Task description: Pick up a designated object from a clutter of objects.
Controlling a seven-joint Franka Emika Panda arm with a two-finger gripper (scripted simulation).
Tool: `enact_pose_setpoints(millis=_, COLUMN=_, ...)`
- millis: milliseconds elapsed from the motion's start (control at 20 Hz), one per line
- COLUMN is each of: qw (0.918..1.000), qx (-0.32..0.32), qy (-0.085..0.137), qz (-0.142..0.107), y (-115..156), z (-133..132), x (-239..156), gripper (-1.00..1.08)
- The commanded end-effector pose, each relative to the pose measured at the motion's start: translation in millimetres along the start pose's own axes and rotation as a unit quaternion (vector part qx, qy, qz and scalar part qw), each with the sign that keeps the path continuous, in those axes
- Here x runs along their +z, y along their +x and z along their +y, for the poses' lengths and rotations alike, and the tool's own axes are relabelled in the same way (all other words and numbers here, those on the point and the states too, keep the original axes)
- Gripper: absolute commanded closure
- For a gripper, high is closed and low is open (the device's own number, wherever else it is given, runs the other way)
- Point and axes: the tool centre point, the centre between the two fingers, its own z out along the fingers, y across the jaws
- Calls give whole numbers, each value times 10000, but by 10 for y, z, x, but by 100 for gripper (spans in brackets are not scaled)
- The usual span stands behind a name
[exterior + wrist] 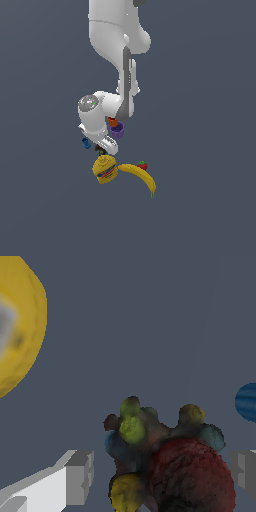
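The designated object (165,461) is a dark lumpy cluster with red, green and yellowish bumps. In the wrist view it fills the space between my two fingers. My gripper (162,473) is open, with one finger (77,478) a little apart from the cluster and the other finger (245,471) close by its far side. In the exterior view my gripper (103,148) is low over the clutter, just above the yellow bottle (105,170). The hand hides nearly all of the cluster there.
The yellow bottle (20,321) lies close beside the cluster, and the small blue piece (247,402) is on its other side. A banana (140,176) and red strawberry (143,164) lie toward the exterior view's right. The purple cup (117,131) and orange cup (113,121) sit behind the hand.
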Motion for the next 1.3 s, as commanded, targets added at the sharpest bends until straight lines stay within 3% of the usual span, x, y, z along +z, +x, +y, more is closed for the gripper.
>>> enact_pose_setpoints(millis=0, qw=10000, qx=3, qy=-20, qz=-36, y=-23, z=15, x=57, gripper=108)
enact_pose_setpoints(millis=750, qw=10000, qx=3, qy=6, qz=7, y=-29, z=-55, x=-58, gripper=108)
enact_pose_setpoints(millis=1250, qw=10000, qx=5, qy=2, qz=2, y=-273, z=-487, x=-508, gripper=108)
